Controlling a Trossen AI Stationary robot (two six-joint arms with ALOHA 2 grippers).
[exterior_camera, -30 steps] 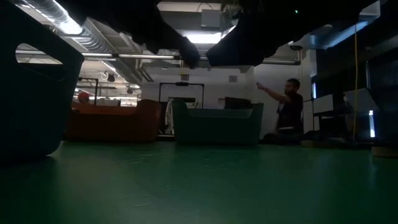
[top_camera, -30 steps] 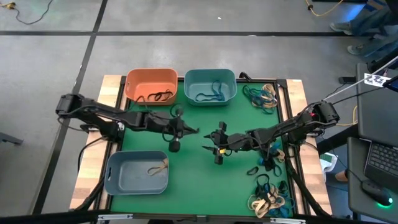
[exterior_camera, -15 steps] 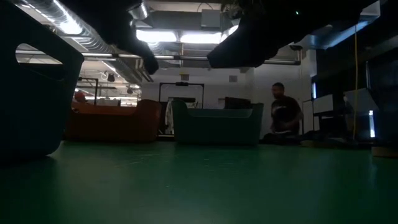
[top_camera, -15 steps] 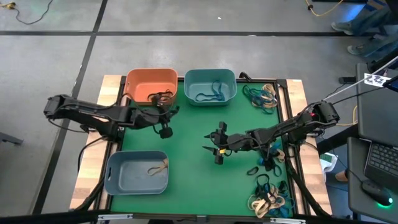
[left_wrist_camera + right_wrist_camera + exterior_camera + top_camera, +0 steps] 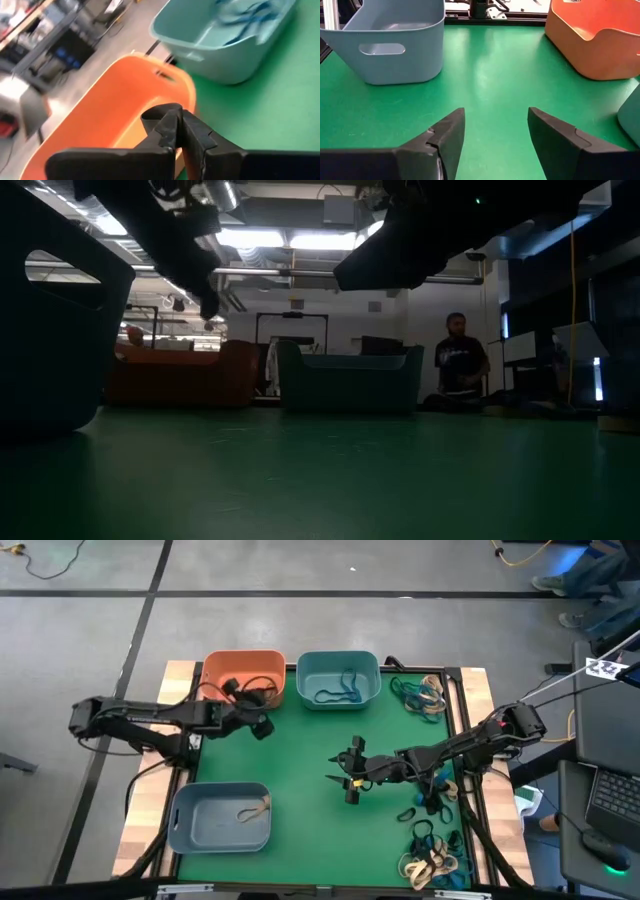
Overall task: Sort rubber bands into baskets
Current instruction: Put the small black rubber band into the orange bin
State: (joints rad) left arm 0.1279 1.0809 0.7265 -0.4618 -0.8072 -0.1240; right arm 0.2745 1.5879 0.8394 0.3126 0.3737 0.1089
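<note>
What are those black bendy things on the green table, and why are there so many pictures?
They are two robot arms. One camera looks down from above, one sits at table height, and one rides on each wrist. The left gripper is shut beside the orange basket; I can't tell if it holds anything. The right gripper is open and empty over the green mat. There is also a teal basket and a grey-blue basket. The rubber bands lie in piles on the right.

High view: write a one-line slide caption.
Left claw, shut, beside the orange basket; right claw open over the green mat.
</note>
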